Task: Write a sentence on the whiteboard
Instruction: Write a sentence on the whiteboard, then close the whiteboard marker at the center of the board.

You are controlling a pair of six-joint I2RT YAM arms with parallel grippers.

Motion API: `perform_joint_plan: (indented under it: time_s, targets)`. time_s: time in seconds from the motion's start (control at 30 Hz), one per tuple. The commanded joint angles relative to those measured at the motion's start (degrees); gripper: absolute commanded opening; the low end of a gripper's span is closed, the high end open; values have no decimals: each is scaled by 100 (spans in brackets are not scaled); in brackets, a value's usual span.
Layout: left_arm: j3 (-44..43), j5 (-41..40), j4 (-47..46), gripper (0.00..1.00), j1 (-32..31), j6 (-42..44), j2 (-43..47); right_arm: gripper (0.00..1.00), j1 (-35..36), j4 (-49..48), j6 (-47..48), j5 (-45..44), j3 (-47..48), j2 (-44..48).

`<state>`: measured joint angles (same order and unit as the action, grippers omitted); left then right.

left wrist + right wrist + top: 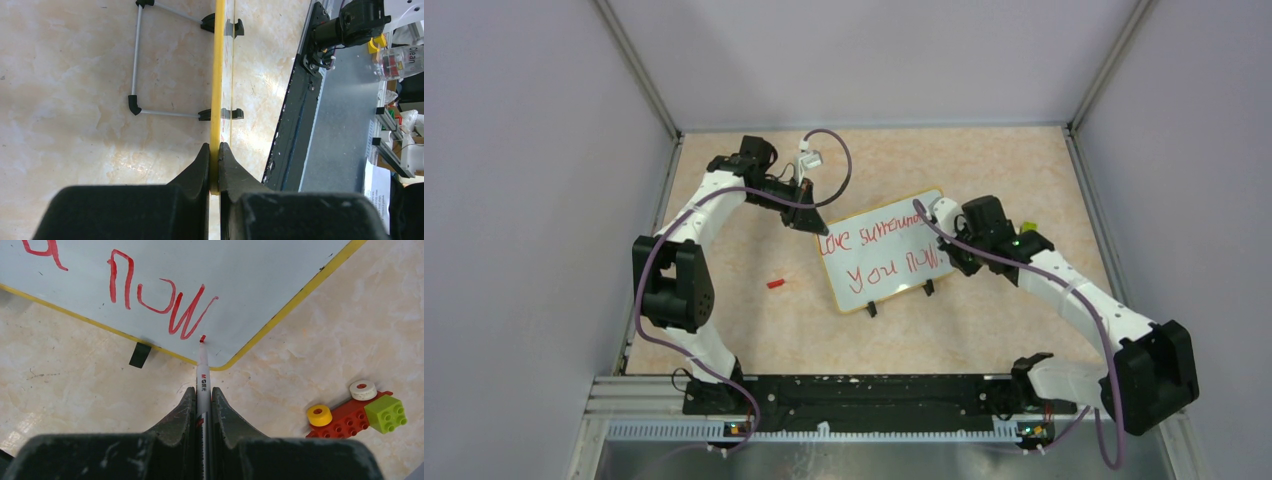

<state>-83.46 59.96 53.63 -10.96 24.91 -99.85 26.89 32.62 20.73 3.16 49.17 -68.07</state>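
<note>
Top external and wrist views: board pinched by its rim, marker at the last word

Top external: the whiteboard [884, 250], a small glossy white rectangle with rounded corners and a thin yellow rim, stands near the middle of the beige marbled table [754, 340], between my two arms. The sentence [886, 248] crosses it in two lines of red marker strokes, "Love surrounds" above "You now". A small red piece [775, 283] lies on the table well apart, to the board's left.

Left wrist: my left claw [214, 147] is clenched on the board's yellow rim, seen edge-on as a narrow strip between the matte black fingers. A thin grey wire stand [135, 65] with black plastic clips sits behind the board.

Right wrist: my right claw [202, 392] grasps a slim white marker [202, 371], its red nib at the board face just below the last stroke of "now", near a rounded corner. One black clip foot [140, 355] shows under the rim. A studded toy of red, lime, yellow and white bricks [357, 412] lies on the table nearby
</note>
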Motion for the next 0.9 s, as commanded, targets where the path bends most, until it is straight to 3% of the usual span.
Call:
perform_joint_plan:
  time_s: [0.0, 0.13, 0.3, 0.43, 0.53, 0.7, 0.87]
  targets:
    - [7, -263, -56, 0, -57, 14, 115, 0, 35, -46, 107, 43, 191, 58]
    - [-19, -249, -70, 0, -55, -26, 168, 0, 35, 356, 21, 385, 618, 218]
    - [-238, -155, -16, 40, -51, -140, 318, 0, 35, 894, -109, 1027, 1471, 372]
    - [-636, -144, 55, 61, 17, -205, 577, 0, 35, 1115, -224, 1443, 2036, 359]
    - [-966, -104, 48, 70, 144, -377, 753, 0, 35, 1150, -366, 1652, 2339, 292]
    - [-1216, 87, 274, 80, 1000, -190, 1053, 0, 33, 1054, -625, 1911, 2660, 217]
    - [-950, -464, 1260, 81, 1941, 1129, 1221, 0, -5, 910, -912, 2110, 2823, 75]
